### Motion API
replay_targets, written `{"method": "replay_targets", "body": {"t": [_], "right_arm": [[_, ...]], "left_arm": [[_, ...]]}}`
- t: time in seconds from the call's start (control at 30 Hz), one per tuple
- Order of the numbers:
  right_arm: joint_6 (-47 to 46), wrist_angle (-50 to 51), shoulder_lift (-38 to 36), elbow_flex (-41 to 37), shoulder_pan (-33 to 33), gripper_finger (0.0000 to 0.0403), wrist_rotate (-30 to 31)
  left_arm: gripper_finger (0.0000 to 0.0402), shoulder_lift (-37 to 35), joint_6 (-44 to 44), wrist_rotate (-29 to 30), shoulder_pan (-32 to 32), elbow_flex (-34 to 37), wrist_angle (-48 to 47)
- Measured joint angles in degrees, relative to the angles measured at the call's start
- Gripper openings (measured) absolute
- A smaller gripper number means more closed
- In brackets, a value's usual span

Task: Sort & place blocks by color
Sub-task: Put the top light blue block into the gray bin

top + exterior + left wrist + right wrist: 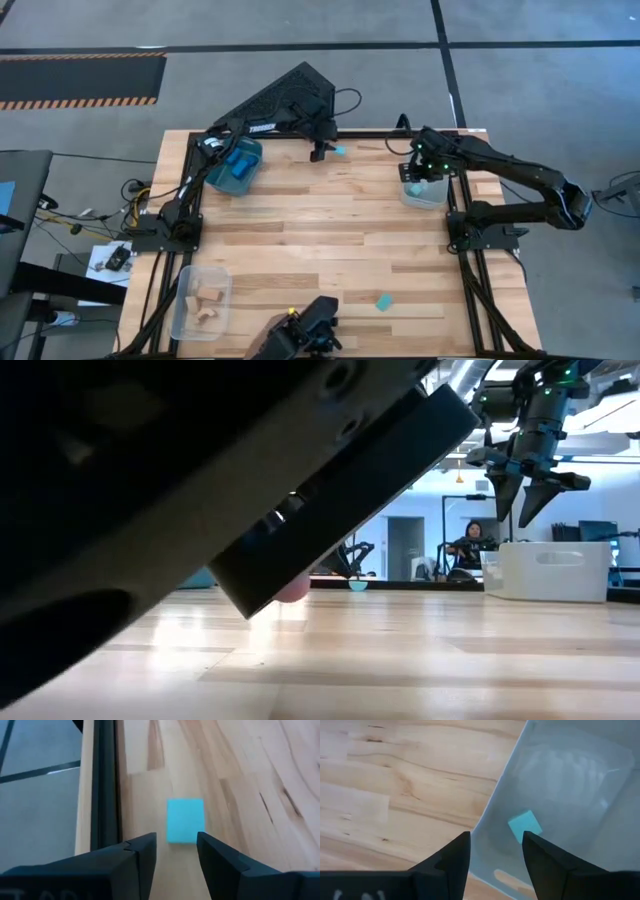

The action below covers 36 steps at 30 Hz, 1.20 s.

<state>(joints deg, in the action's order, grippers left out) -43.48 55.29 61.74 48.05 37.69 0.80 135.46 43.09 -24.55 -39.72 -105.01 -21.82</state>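
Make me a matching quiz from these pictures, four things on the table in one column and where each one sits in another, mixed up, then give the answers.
Things:
1. cyan block by the left gripper
2. cyan block under the right gripper
3. tan blocks
4. lone cyan block

Places:
A. in the clear bin at the near left corner
B. on bare wood near the table's far edge, just ahead of open fingers
C. inside the clear bin on the right side
D. on bare wood near the near edge, away from both grippers

Pairs: 1-B, 2-C, 3-A, 4-D
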Motion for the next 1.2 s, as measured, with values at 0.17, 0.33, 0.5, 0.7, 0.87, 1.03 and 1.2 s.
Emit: {"method": "replay_targets", "body": {"t": [0.17, 0.33, 0.5, 0.7, 0.87, 1.03, 1.2], "right_arm": [[0.0, -0.1, 0.0, 0.0, 0.7, 0.0203, -0.7], [0.2, -2.6, 0.0, 0.0, 0.7, 0.0201, -0.7], [0.3, -10.5, 0.0, 0.0, 0.7, 0.0183, -0.7], [1.2, -24.2, 4.1, 0.0, 0.7, 0.0132, -3.5], [2.0, -39.3, 12.9, 0.0, 0.7, 0.0063, -9.4], [1.8, -51.9, 24.1, 3.6, 1.1, 0.0008, -12.9], [4.4, -53.9, 35.8, 13.6, 2.0, 0.0022, -13.5]], "left_arm": [[0.0130, 0.0, -4.0, 0.4, 0.3, -0.2, 0.8], [0.0128, 0.0, -9.5, 1.2, 0.2, -0.2, 0.6], [0.0110, 0.0, -13.6, 3.9, 0.2, -0.2, -1.0], [0.0067, 0.0, -21.7, 5.2, -0.2, -2.0, -5.6], [0.0012, -1.0, -26.4, 3.6, -1.3, -9.2, -14.8], [0.0005, -7.6, -24.2, 3.6, -2.9, -12.1, -18.1], [0.0001, -12.9, -23.5, 3.9, -5.6, -12.1, -17.7]]}}
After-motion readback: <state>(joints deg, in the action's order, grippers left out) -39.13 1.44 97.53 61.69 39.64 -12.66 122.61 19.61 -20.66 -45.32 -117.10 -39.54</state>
